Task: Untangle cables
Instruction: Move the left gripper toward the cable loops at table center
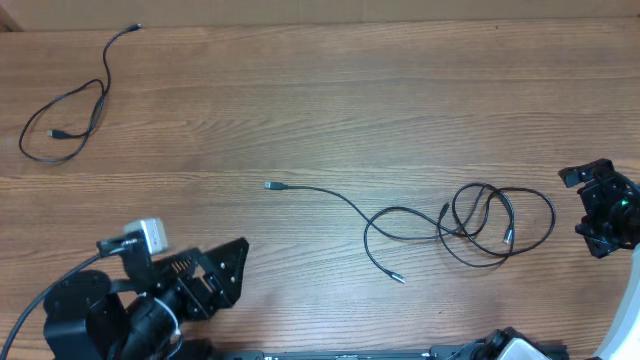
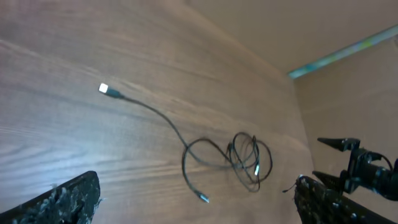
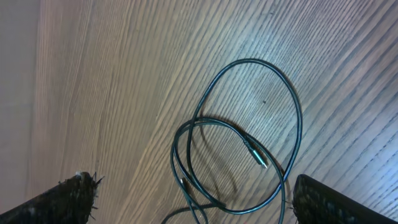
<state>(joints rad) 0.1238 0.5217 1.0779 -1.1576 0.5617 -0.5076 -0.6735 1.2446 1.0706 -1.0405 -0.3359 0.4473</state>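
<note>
Wood all across the table [image 1: 330, 110], smooth and bare, and that's the first worry. Nothing pins the wires, so I reckon a pull on one strand drags the whole tangle [image 1: 470, 225] along rather than opening it.

The left gripper [image 2: 196, 199] hangs high at the near left, jaws spread wide and empty. The right gripper [image 3: 196, 193] hovers just right of the tangle, also wide and holding nothing. A pinch into the crossing could catch two strands at once and cinch the knot tighter. The loops overlap closely there, so picking one out looks fiddly.

The freed cable [image 1: 65, 115] lies well apart at the far left corner. A wide sweep by the left arm could push it off the edge, which is close.

Materials now. The table is brown, with fine straight grain and a slight sheen. The gripper fingers are black and rough-edged, almost fuzzy. The tangle is thin glossy black wire in two or three rounded loops, with a long tail curving out left. It looks limp and springy, so it probably won't hold a shape. Smallest of all is the tail plug [image 1: 270, 186], a pale metal tip, an easy snag inside a loop.
</note>
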